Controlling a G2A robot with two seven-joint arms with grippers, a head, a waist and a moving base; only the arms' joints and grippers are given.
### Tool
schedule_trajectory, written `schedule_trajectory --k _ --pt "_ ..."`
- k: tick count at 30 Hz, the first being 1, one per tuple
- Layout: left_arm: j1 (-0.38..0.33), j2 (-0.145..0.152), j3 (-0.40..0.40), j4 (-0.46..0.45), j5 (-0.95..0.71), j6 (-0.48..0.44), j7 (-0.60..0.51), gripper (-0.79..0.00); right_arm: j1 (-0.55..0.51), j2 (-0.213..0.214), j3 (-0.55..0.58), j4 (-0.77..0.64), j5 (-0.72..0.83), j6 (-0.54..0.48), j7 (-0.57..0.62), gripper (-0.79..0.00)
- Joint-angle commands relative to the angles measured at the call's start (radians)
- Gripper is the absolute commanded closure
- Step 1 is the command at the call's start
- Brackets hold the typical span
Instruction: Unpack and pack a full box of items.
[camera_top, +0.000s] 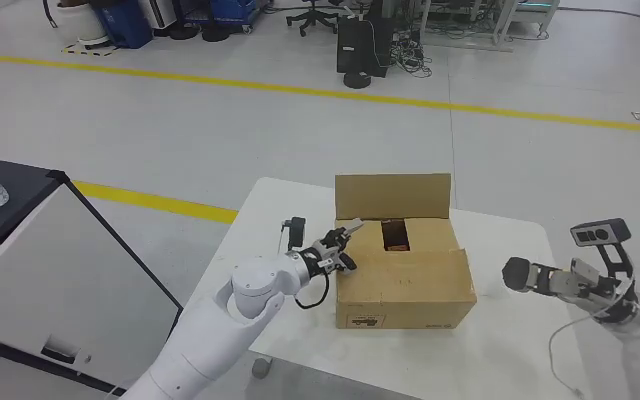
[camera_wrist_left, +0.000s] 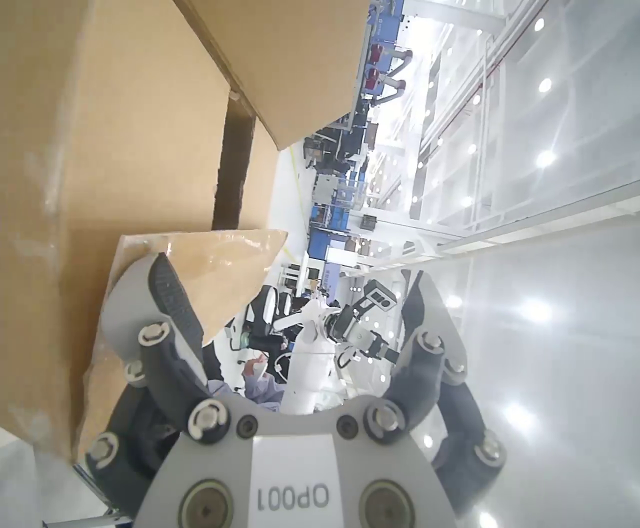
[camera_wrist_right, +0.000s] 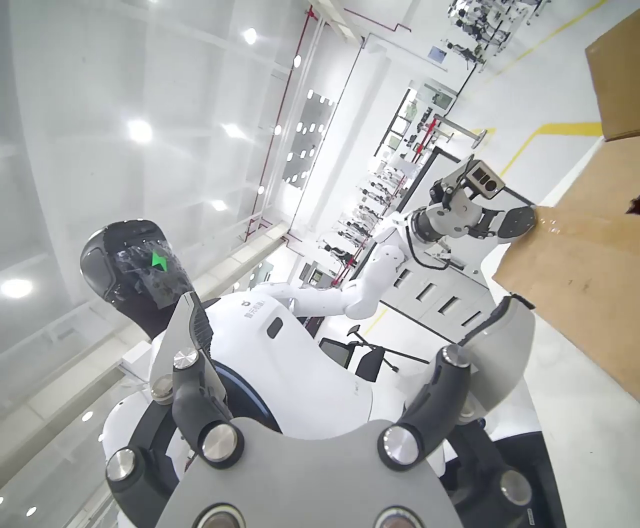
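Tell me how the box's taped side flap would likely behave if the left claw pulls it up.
The flap probably hinges up stiffly rather than flopping: it shows a flat, straight-edged shape by the left claw. Its glossy taped surface may be slippery. The cardboard box sits broad and low, so tipping seems unlikely; its weight cannot be judged.

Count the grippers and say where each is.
2. The left gripper is at the cardboard box's left top edge; the right gripper is apart from it, off its right side.
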Motion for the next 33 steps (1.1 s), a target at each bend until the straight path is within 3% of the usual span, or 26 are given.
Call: schedule_trajectory --k 1,5,9,13,18,33 --pt "-0.002 0.001 0.005 -0.004 0.052 0.005 0.008 -0.785 0.038 -0.009 -0.01 0.043 0.003 -0.049 -0.049 -0.785" --pt "0.005 0.004 0.009 -0.016 0.121 0.017 0.001 -0.785 0.127 -0.02 -0.029 0.16 -0.023 -0.118 -0.169 -0.785" --pt "0.011 0.005 0.006 -0.02 0.159 0.03 -0.015 -0.785 0.229 -0.028 -0.066 0.24 -0.061 -0.087 -0.284 -0.785" --pt "0.013 0.006 0.005 -0.017 0.194 0.043 -0.025 -0.785 0.326 -0.032 -0.13 0.315 -0.156 -0.01 -0.303 -0.785" --pt "0.015 0.005 -0.001 -0.021 0.236 0.042 -0.011 -0.785 0.428 -0.045 -0.197 0.418 -0.214 -0.004 -0.318 -0.785" --pt "0.011 0.005 -0.002 -0.033 0.277 0.044 -0.028 -0.785 0.438 -0.047 -0.207 0.43 -0.214 0.005 -0.312 -0.785"
